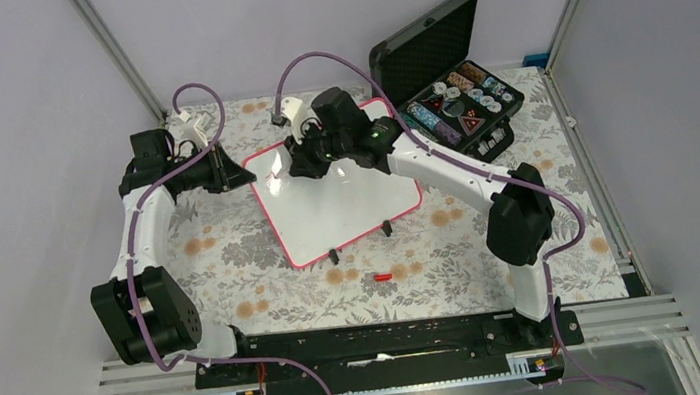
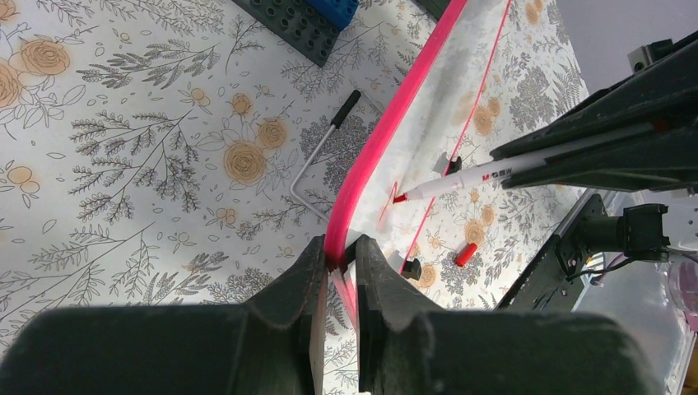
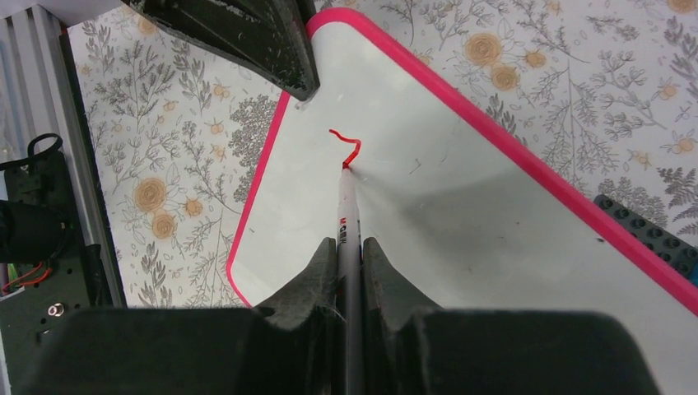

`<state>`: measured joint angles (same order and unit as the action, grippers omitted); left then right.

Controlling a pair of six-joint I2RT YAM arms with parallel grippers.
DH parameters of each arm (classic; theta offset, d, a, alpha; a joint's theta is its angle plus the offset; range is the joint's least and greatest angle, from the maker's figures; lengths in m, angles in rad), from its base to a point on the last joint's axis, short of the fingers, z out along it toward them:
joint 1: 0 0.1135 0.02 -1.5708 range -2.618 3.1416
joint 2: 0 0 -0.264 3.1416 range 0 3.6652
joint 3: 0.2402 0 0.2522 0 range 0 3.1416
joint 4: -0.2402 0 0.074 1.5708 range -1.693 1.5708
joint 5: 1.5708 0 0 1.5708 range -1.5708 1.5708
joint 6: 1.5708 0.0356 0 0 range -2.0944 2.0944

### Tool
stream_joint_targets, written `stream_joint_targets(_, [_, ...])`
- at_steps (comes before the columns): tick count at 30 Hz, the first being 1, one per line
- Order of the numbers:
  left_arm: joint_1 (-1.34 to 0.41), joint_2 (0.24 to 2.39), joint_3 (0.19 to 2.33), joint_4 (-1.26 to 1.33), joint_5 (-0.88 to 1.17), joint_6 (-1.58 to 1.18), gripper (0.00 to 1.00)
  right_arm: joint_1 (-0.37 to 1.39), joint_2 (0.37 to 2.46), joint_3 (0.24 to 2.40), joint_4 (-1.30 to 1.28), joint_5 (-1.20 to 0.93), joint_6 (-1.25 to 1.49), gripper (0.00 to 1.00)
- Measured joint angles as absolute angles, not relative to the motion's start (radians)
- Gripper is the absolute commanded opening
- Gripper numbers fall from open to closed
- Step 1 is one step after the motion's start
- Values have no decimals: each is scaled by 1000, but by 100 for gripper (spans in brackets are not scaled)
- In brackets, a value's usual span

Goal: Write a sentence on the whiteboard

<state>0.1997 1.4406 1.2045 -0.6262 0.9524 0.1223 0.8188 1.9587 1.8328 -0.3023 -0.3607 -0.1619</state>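
**A:** Top view first. Where to find the glossy white rectangular whiteboard (image 1: 341,194) with the thin pink-red rim?

**B:** Centre of frame, tilted up over the floral-printed bench (image 1: 233,262), left of the open black hard case (image 1: 448,85). Pinched at its left rim by the left tool (image 1: 241,176). Crossed at its upper left corner by the right tool (image 1: 306,158). Worth noting too: a small red cap (image 1: 383,277) lower in the frame, apart from the board.

**A:** And the left wrist view?

**B:** Shows that pinch at bottom centre, closed on the pink rim with one finger on either side. Right of centre, a slim white marker (image 2: 494,174) with a red tip, slanting down to the board face.

**A:** Right wrist view?

**B:** Bottom centre, clamped tight on the marker barrel. Tip pressed to the board near its upper left corner. Of the sentence (image 3: 346,141), only one short red curl to see, just above the tip. Barely begun, by the look of it.

**A:** How to handle the board?

**B:** Probably light, stiff and slick, so likely to skate on the bench under pen pressure. Best held at the rim, as here, never by the glossy face. Calls for gentle pressure on the tip. Could smear the fresh ink if brushed.
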Motion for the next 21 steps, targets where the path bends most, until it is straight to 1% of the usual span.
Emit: stream_joint_targets(21, [199, 1441, 1204, -626, 947, 123, 0, 867, 1929, 1697, -303, -374, -168, 0])
